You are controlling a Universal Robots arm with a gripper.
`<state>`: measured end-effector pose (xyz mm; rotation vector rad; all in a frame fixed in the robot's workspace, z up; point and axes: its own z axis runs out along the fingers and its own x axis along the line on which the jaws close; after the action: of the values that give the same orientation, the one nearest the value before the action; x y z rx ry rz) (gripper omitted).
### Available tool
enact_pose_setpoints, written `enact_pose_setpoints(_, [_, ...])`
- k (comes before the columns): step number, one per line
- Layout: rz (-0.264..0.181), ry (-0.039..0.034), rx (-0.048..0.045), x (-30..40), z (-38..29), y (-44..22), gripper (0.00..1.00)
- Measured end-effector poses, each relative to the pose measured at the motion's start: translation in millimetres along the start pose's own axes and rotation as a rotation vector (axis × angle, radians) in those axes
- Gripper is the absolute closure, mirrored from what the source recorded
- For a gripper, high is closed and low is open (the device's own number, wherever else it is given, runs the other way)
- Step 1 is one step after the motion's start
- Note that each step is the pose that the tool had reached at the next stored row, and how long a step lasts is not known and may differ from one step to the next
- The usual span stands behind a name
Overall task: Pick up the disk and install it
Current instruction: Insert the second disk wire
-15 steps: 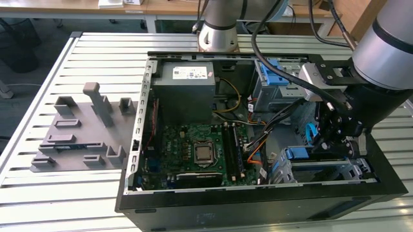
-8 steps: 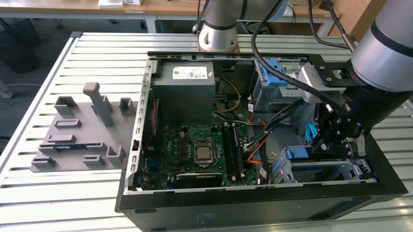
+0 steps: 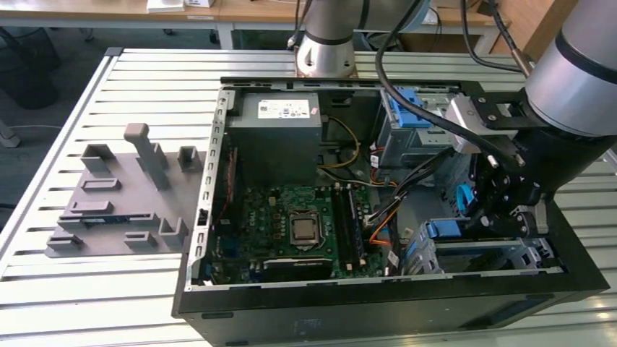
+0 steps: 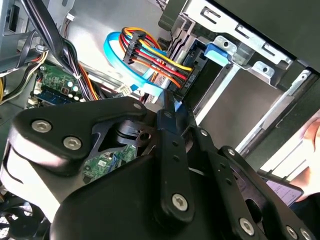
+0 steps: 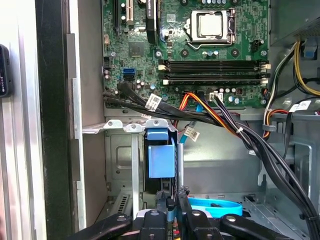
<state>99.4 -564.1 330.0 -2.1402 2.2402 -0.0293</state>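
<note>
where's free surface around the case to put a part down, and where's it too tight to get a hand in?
Free: slatted table in front of the grey fixture block, on the exterior view's left of the computer case. Crowded: the drive-cage corner where the gripper sits, and the cable bundle crossing below the motherboard.

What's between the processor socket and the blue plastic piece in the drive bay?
In the first wrist view, the memory slots and a bundle of black and orange cables cross between the processor socket and the blue plastic piece.

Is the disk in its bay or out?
In. The disk stands on edge in the metal bay, with the tool at its end.
</note>
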Motion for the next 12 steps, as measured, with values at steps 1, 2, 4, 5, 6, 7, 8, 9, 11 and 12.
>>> enact_pose_setpoints(1, [0.000, 0.0001, 0.0000, 0.0, -0.9, 0.0, 0.76])
enact_pose_setpoints(2, [0.000, 0.0001, 0.0000, 0.0, -1.7, -0.1, 0.76])
enact_pose_setpoints(4, [0.000, 0.0001, 0.0000, 0.0, -3.0, -0.1, 0.76])
enact_pose_setpoints(5, [0.000, 0.0001, 0.0000, -0.1, -3.7, -0.2, 0.76])
enact_pose_setpoints(6, [0.000, 0.0001, 0.0000, -0.1, -4.4, -0.2, 0.76])
enact_pose_setpoints(7, [0.000, 0.0002, 0.0000, -0.1, -5.3, -0.2, 0.76])
enact_pose_setpoints(8, [0.000, 0.0002, 0.0000, -0.1, -6.3, -0.3, 0.76])
enact_pose_setpoints(9, [0.000, 0.0002, 0.0000, -0.1, -7.4, -0.3, 0.76])
enact_pose_setpoints(11, [0.000, 0.0001, 0.0000, -0.2, -10.0, -0.4, 0.76])
enact_pose_setpoints(12, [0.000, 0.0002, -0.0001, -0.3, -11.3, -0.5, 0.76])
